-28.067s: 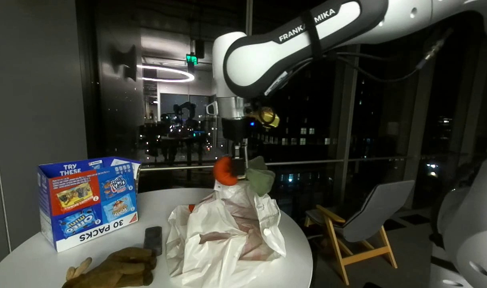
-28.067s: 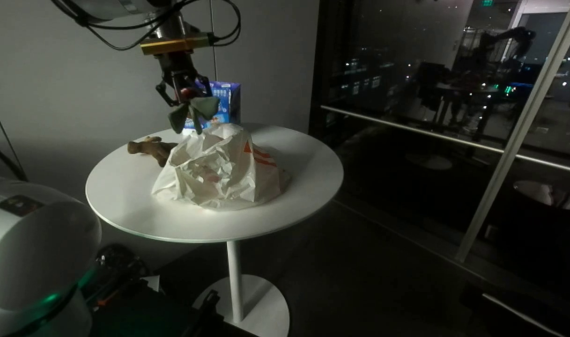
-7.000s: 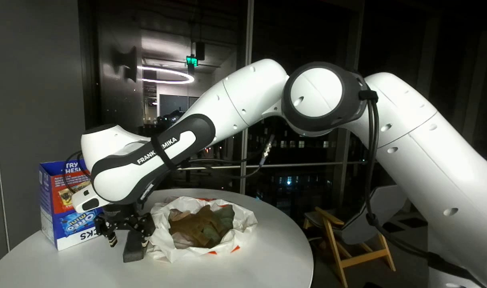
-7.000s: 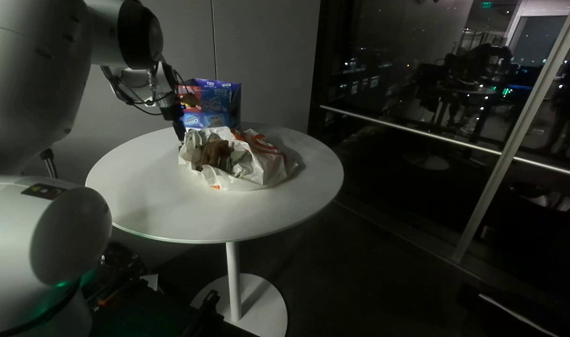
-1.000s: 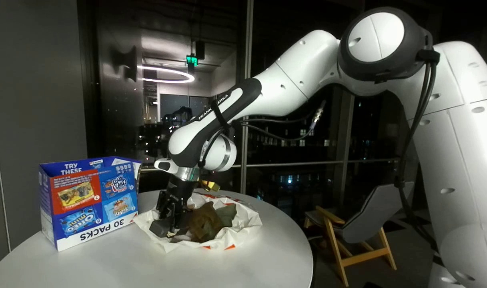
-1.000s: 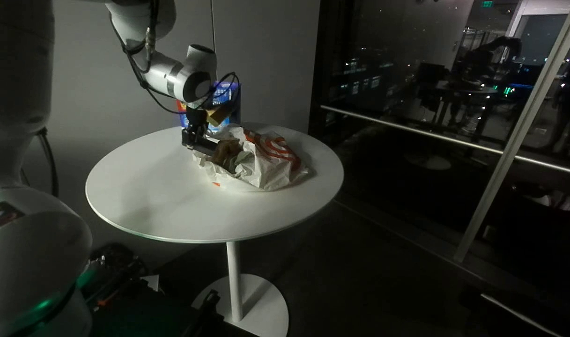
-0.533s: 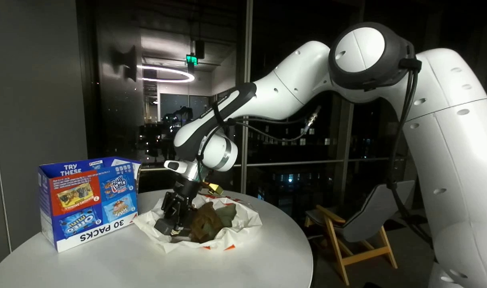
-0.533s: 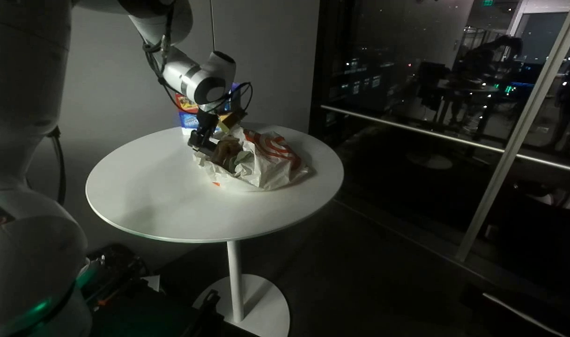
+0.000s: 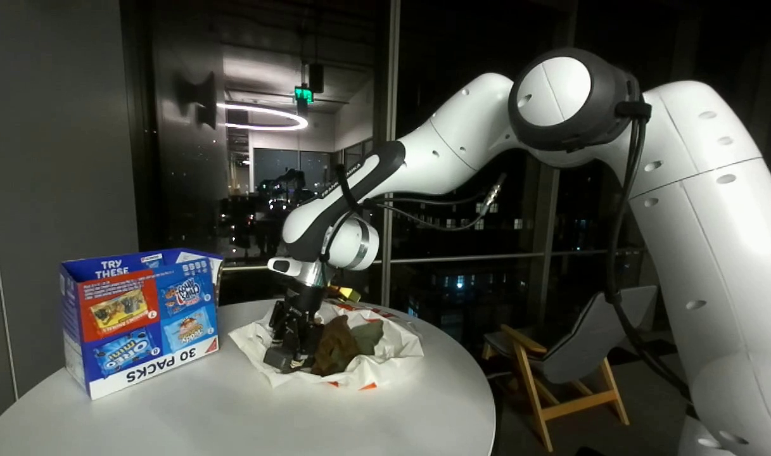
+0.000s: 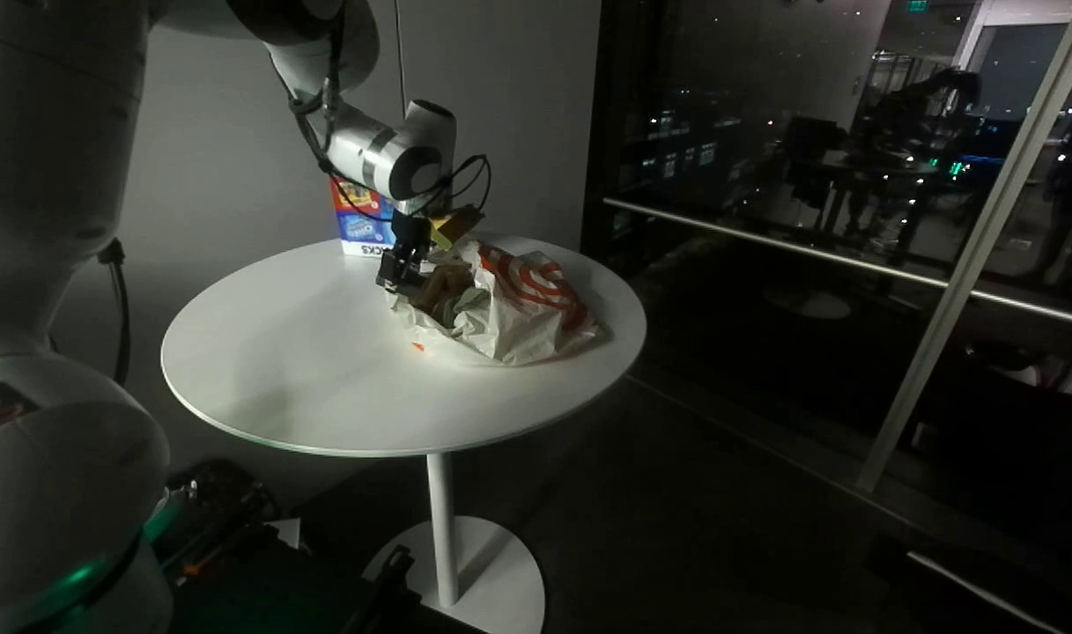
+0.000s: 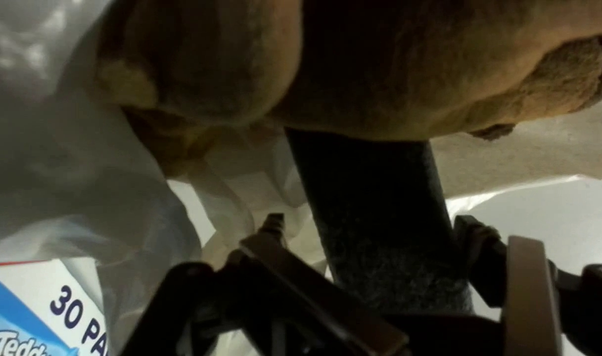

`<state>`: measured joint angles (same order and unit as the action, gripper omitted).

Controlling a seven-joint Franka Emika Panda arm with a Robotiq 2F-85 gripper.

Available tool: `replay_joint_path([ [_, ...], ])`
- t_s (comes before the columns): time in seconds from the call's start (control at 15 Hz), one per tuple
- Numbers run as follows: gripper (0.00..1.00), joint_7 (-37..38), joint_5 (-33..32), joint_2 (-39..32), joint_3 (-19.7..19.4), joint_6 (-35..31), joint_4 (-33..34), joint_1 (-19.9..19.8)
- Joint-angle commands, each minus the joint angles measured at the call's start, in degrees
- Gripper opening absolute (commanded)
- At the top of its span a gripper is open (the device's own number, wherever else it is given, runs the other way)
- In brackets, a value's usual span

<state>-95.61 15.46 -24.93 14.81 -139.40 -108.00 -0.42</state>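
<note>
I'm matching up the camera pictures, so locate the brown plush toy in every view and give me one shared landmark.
In an exterior view: brown plush toy below and slightly left of centre, in the white plastic bag.
In an exterior view: brown plush toy slightly above and left of centre.
Wrist view: brown plush toy across the top.
Shared landmark: blue-and-red cardboard snack box.

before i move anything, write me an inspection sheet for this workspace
Surface: round white table, bearing the items below.
Job's things: crumpled white plastic bag with red print; brown plush toy and soft green fabric piece in its opening; dark grey rectangular block at its mouth.
Clutter: blue printed cardboard snack box, standing beside the bag.
Grippers: black two-fingered gripper, open around the block.
Cables: black cables looping along the white robot arm.
Surroundings: dark windows; grey chair with wooden frame.
</note>
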Motion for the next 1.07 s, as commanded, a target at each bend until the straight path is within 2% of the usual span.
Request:
replay_joint_path([
  [0.0, 1.0, -6.7, 7.4, 0.6, 4.9, 5.5, 2.6, -2.9],
  [0.2, 1.0, -10.5, 14.8, 2.6, 7.2, 16.4, 4.7, -3.6],
  [0.33, 1.0, -1.8, 13.0, 5.2, 4.2, 22.1, 5.0, -0.2],
  [0.47, 1.0, 7.5, 8.7, 8.4, 1.7, 19.9, 2.3, 3.1],
  [0.67, 1.0, 19.0, 2.0, 13.3, 0.5, 18.2, -1.5, 7.4],
  [0.73, 1.0, 12.6, 5.4, 8.4, 1.1, 20.0, 2.6, 5.1],
  [0.87, 1.0, 17.1, 3.1, 10.7, 1.0, 19.8, 0.9, 7.1],
  [1.0, 1.0, 18.1, 2.9, 11.9, 0.8, 19.7, -0.1, 7.7],
])
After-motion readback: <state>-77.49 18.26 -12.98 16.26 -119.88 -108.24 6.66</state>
